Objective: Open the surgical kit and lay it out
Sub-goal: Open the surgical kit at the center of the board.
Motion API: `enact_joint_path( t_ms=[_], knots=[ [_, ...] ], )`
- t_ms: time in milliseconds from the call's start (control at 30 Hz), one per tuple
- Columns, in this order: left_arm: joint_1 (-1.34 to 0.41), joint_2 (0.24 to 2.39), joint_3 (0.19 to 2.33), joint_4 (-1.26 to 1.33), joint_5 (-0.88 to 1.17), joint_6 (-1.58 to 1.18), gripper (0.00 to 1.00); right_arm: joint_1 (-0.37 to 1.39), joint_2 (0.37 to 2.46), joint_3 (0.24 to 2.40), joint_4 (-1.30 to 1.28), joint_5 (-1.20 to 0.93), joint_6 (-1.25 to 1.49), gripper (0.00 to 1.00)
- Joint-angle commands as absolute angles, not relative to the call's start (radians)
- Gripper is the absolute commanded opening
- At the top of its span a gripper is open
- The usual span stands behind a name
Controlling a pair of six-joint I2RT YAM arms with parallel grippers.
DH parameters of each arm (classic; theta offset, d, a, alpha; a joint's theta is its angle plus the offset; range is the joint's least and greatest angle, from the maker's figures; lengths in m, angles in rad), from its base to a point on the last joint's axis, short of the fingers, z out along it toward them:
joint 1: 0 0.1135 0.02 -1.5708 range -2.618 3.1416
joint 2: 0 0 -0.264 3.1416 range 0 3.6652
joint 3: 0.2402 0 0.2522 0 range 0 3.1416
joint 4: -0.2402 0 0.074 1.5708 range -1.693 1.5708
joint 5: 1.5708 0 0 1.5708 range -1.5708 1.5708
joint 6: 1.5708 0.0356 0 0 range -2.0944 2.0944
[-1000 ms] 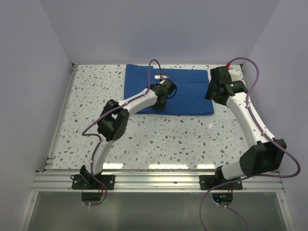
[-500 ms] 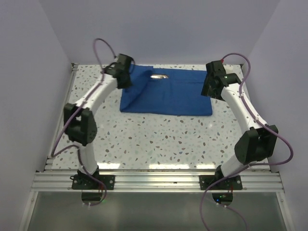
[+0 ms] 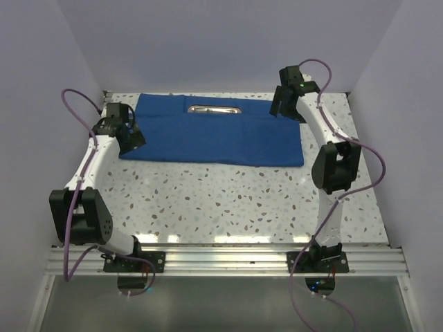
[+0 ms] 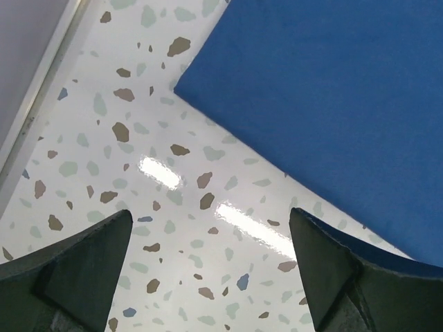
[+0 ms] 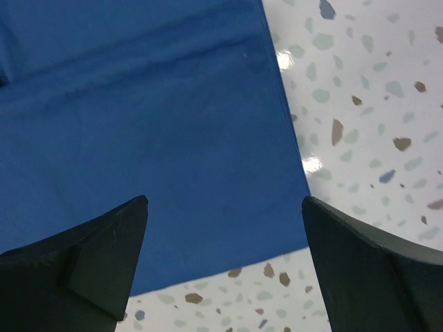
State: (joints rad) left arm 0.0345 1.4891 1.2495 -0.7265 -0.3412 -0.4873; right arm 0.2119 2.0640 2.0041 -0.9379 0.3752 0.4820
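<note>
1. Fingers of the left gripper stand wide apart with nothing between them. In the left wrist view only bare speckled table shows in the gap.
2. Just beyond that gap lies a corner of the royal-blue cloth wrap. The cloth's edge runs down to the right-hand finger, but whether finger and cloth touch cannot be told.
3. From above, this gripper sits at the cloth's near-left corner, close to the table's left edge and towards its far-left corner.
4. The right gripper is likewise spread wide and holds nothing. Its dark fingers frame a corner of the cloth, with white table showing to the right of it and below it.
5. A soft crease crosses the cloth in the right wrist view.
6. From above, the right gripper hangs over the cloth's far-right corner, towards the table's far-right corner.
7. The cloth lies spread flat along the table's far edge, a wide rectangle reaching from near the left edge to well right of the middle.
8. On the cloth rests the steel tray, close to the cloth's far edge and about midway along the table's far edge, with its long side parallel to that edge.
</note>
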Motion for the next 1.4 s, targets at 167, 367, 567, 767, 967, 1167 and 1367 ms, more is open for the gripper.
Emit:
enact_joint_path(
  t_ms=[167,367,567,767,967,1167,1367],
  knots=[
    [0.038,1.486,1.192,-0.687,-0.239,-0.44,1.0,0.195,2.357,2.402,-0.914,0.394,0.537,0.97],
    [0.038,1.465,1.135,-0.649,-0.193,-0.422,1.0,0.166,2.477,2.485,-0.905,0.445,0.613,0.93],
    [0.037,1.499,1.121,-0.612,-0.156,-0.416,1.0,0.161,2.539,2.477,-0.893,0.459,0.652,0.92],
    [0.038,1.531,1.127,-0.603,-0.126,-0.4,1.0,0.153,2.582,2.493,-0.812,0.491,0.66,0.92],
    [0.038,1.555,1.138,-0.603,-0.135,-0.387,1.0,0.147,2.632,2.536,-0.84,0.511,0.704,0.88],
    [0.037,1.566,1.152,-0.603,-0.115,-0.39,1.0,0.147,2.634,2.517,-0.838,0.564,0.719,0.89],
    [0.038,1.56,1.141,-0.603,-0.109,-0.388,1.0,0.135,2.643,2.534,-0.825,0.557,0.73,0.42]
  ],
)
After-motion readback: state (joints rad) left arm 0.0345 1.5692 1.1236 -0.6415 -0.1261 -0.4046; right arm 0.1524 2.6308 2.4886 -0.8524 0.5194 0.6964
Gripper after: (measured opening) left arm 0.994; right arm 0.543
